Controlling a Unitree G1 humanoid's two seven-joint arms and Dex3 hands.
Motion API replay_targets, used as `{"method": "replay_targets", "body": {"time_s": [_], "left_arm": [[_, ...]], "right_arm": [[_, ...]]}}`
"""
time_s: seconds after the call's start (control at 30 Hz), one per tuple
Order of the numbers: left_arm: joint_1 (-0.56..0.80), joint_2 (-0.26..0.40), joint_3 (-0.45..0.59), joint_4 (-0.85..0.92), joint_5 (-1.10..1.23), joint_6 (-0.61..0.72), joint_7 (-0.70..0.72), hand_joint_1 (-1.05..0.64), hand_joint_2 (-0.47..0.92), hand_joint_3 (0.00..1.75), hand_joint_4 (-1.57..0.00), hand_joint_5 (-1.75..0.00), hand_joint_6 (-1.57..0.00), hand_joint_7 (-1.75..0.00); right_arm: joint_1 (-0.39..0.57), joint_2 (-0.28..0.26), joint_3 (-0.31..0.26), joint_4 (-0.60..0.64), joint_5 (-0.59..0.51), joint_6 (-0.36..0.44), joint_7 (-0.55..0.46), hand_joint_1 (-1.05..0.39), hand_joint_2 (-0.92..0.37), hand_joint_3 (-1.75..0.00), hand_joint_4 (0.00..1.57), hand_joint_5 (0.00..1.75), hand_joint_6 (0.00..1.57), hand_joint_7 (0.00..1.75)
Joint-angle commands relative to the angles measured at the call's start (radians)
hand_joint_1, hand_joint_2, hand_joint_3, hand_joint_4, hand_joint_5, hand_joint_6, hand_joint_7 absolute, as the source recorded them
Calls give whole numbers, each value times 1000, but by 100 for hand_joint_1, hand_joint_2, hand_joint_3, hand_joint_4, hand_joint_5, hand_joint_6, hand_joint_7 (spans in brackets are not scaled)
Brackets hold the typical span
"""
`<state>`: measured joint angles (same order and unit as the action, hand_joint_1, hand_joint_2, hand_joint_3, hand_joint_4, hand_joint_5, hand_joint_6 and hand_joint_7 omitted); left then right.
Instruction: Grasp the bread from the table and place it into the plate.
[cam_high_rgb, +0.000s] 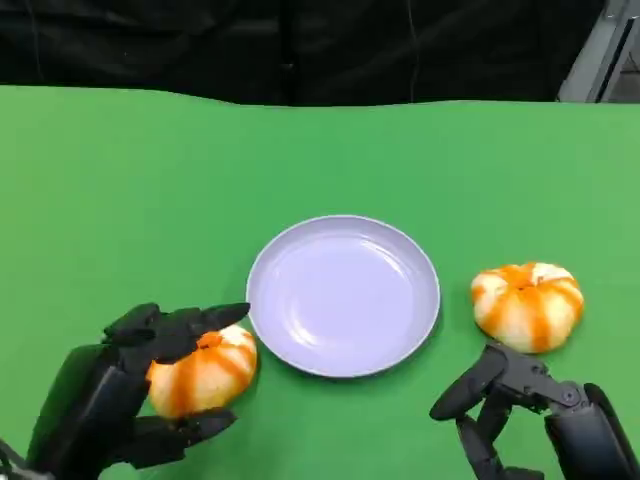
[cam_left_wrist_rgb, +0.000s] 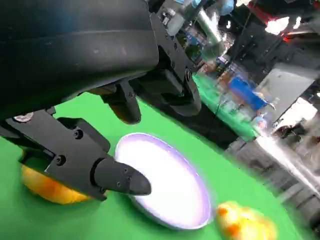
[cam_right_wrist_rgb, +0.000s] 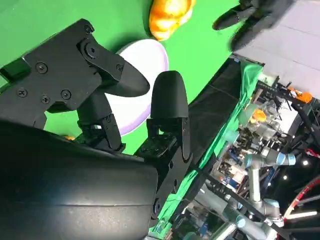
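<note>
left robot hand (cam_high_rgb: 150, 385): holding bread roll (cam_high_rgb: 203, 371), left of plate (cam_high_rgb: 343, 295)
right robot hand (cam_high_rgb: 515, 410): fingers nearly closed, holding nothing, right of plate

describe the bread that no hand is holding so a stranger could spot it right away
Start at the round lavender plate in the middle of the green table. The bread lies just beside it, on the robot's right, ahead of the right hand. Unlike the other bread, gripped by the left hand, it sits free.

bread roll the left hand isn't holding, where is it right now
In the head view the loose orange-striped bread roll sits on the green table right of the round lilac plate, just beyond the nearly closed right hand.
</note>
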<state>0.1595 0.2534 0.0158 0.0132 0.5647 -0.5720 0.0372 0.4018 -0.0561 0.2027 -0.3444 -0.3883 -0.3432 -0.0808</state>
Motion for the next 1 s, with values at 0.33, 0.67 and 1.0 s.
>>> {"method": "replay_targets", "body": {"time_s": [0.33, 0.67, 1.0], "left_arm": [[-11, 85, -106, -177, 259, 348, -75, -62, 91, 1, 0, -38, -13, 0], [-88, 51, -241, -189, 395, 592, -189, -62, 92, 1, -7, -42, -20, -3], [-201, 45, -366, 5, 483, 739, -201, -48, 92, 0, -50, -23, -42, -2]], "right_arm": [[48, 27, 23, -55, -2, 28, -13, -14, -42, -119, 80, 162, 73, 123], [65, 27, 26, -81, 5, 43, -9, -14, -42, -120, 81, 161, 73, 123], [83, 28, 31, -101, 0, 50, -9, -13, -41, -121, 80, 160, 73, 123]]}}
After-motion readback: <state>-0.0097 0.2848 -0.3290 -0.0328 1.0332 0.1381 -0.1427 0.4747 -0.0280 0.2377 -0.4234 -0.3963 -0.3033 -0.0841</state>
